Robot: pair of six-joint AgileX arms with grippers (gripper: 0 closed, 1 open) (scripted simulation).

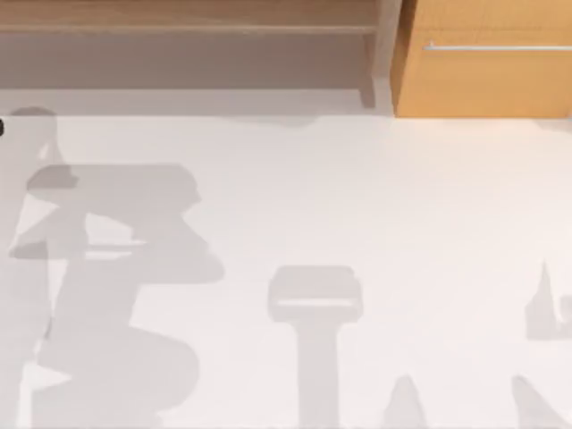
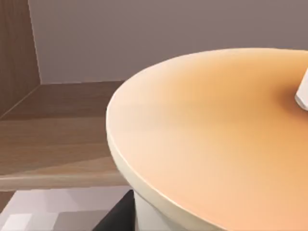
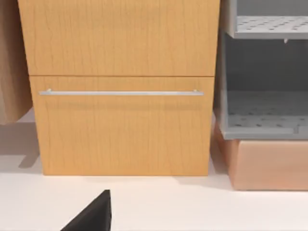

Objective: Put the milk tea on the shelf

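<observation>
Milk tea (image 2: pixel 207 139), seen in the left wrist view just before the shelf (image 2: pixel 62 144). The left gripper is clamped on it. Probably light, stiff-walled and spillable; best held around its side, upright.

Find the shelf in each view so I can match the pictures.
Top view: the shelf runs along the far edge, left of the cabinet.
Left wrist view: the shelf lies just behind the milk tea.
Right wrist view: the tan panel beside the cabinet is probably its end.
Shared landmark: the cabinet.
</observation>
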